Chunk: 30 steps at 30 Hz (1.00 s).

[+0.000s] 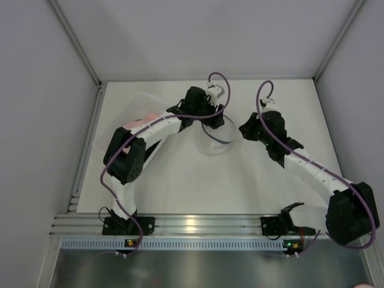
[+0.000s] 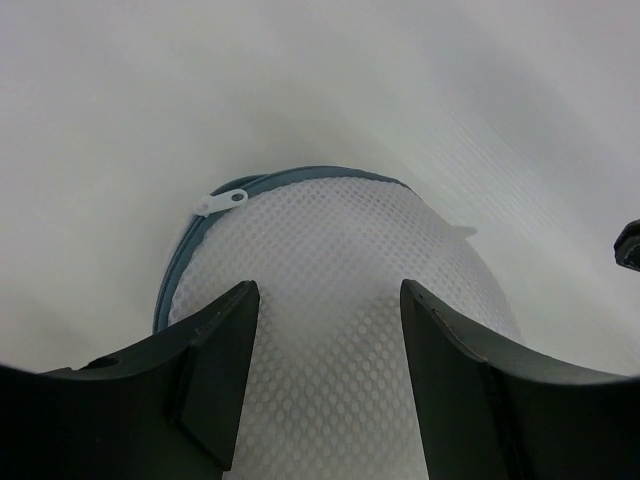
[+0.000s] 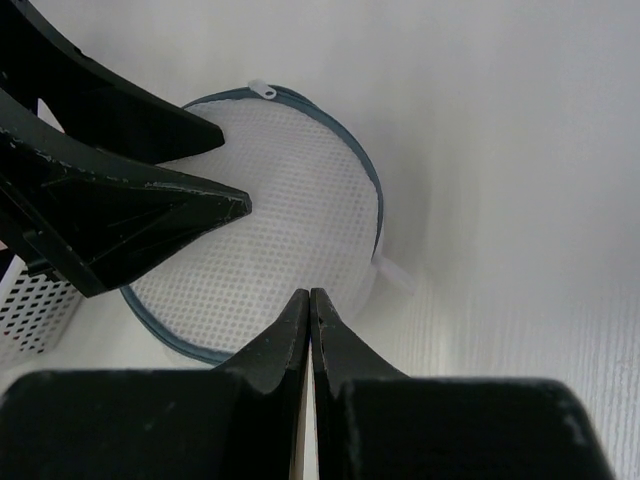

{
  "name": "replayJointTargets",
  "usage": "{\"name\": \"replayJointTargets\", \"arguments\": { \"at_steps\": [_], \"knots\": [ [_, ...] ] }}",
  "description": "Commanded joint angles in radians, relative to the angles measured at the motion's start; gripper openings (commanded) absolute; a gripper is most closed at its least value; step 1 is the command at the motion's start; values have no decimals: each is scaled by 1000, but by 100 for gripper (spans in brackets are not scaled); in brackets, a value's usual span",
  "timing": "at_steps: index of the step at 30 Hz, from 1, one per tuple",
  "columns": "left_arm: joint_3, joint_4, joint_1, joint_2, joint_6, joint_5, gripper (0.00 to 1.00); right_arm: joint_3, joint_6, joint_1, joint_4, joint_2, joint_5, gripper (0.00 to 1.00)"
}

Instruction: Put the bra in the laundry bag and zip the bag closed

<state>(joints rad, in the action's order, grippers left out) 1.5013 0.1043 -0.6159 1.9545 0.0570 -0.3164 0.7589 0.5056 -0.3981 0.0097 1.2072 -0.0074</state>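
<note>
White worktop (image 1: 180,186) carries the laundry bag (image 1: 216,139), a domed mesh round with its zipper pull (image 2: 222,201) on the bag's rim; the bra is unseen, presumably inside. Left end effector (image 2: 328,295) hangs released just above the bag, holding nothing; right end effector (image 3: 310,300) is clenched, empty, just beside the bag's rim. Good practice: confirm the pull reaches the track's end, then lift straight up without snagging mesh.

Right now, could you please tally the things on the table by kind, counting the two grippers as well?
Mesh laundry bag: 1
White plastic basket: 1
Pink cloth: 1
Grippers: 2 (left gripper, right gripper)
Total: 5
</note>
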Motion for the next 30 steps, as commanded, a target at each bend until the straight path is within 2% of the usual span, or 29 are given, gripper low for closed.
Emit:
{"name": "replayJointTargets", "arguments": {
  "at_steps": [1, 7, 8, 11, 13, 17, 22, 30],
  "knots": [
    [-6, -46, -2, -68, 14, 46, 64, 31, -15, 5, 10, 17, -8, 0],
    [-9, -34, -2, -166, 27, 111, 68, 51, -1, 5, -7, 37, 3, 0],
    [2, -34, -1, -176, 36, 184, 74, 53, 1, 5, -7, 40, 3, 0],
    [45, 15, 4, -189, 101, 362, 82, 63, 4, 5, -7, 48, 3, 0],
    [65, 46, 21, -169, 141, 375, 84, 68, 4, 5, -7, 51, 3, 0],
    [77, 58, 53, -112, 168, 252, 84, 65, 8, 7, -7, 57, 3, 0],
    [128, 70, 79, -2, 155, -16, 81, 62, 11, 7, -7, 41, 37, 0],
    [151, 78, 81, 66, 115, -102, 73, 57, 7, 13, -43, 18, 61, 0]
  ]
}}
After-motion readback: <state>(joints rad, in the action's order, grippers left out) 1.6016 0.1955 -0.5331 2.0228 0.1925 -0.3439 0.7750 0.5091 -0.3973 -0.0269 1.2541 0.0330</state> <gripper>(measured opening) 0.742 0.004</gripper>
